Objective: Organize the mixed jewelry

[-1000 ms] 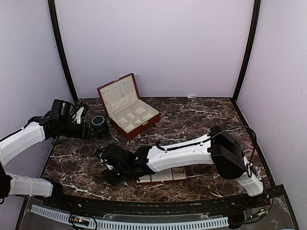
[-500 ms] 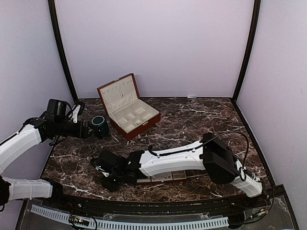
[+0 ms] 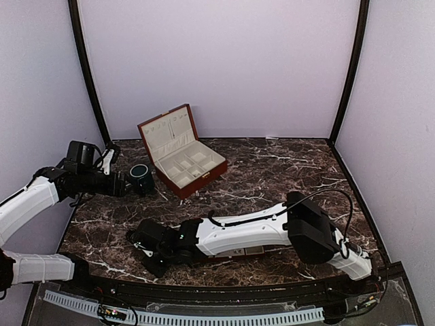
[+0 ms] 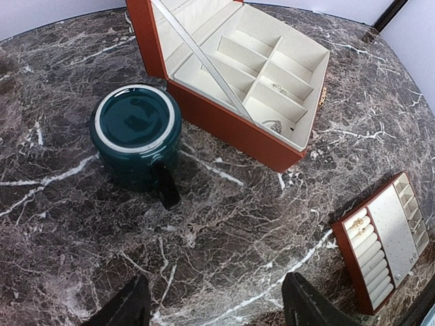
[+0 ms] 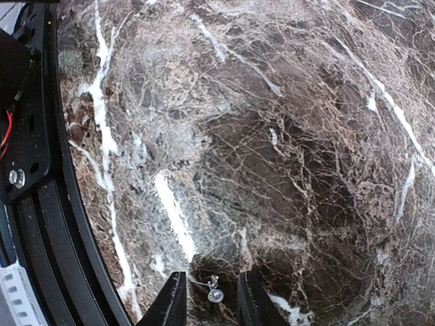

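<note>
— Grip on the right side: how does it stand?
— Narrow. The right gripper (image 5: 212, 278) sits low over the near left part of the table (image 5: 285, 136), by its near edge. It holds nothing. Its fingers (image 5: 175, 299) stand on either side of a stud (image 5: 215, 294), and a sliver of marble shows on both sides.
— What does the stud look like?
— Tiny, pale and shiny: a round bead on a short pin, lying on the dark marble right between the fingertips.
— And the other arm?
— The left gripper (image 4: 216, 282) is spread wide and empty at the far left. The green cup (image 4: 136, 132) is just beyond it, untouched.
— Any more jewelry?
— Two small pale pieces (image 4: 274, 125) lie in separate compartments of the open box (image 4: 231, 125), right of the cup. The tray (image 4: 350, 261) lies nearer, apart from the box.
</note>
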Controlling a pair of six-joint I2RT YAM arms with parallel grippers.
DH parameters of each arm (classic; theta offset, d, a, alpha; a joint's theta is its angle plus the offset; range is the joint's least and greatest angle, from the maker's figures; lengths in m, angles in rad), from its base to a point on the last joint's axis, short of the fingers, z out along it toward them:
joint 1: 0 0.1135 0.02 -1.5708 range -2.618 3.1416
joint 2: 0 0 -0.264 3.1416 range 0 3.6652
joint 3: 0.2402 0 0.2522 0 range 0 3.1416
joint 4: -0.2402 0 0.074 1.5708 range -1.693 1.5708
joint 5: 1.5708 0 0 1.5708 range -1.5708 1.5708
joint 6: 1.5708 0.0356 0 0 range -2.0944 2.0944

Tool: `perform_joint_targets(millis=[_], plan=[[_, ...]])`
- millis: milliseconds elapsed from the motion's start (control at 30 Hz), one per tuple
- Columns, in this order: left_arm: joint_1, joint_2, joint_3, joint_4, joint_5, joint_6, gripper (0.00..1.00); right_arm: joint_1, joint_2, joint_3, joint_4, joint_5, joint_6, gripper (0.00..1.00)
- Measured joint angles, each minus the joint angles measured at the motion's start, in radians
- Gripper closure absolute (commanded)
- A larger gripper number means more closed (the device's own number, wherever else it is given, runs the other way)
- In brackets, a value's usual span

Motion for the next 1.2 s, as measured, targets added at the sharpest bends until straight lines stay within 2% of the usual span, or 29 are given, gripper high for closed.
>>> perform_joint_targets(millis=[500,700,1000,1200], plan=[[0.000,0.003,0.000,0.000,-0.014,0.005,0.31,0.000,0.028,0.026,-0.008,0.019,-0.021,0.89],[0.000,0.007,0.000,0.000,-0.014,0.006,0.31,0.000,0.030,0.030,-0.006,0.028,-0.021,1.00],[0.000,0.006,0.000,-0.001,-0.014,0.006,0.31,0.000,0.025,0.012,0.038,0.056,-0.019,1.00],[0.000,-0.053,-0.011,0.007,0.000,-0.013,0.31,-0.011,-0.057,-0.134,0.120,0.097,0.006,1.00]])
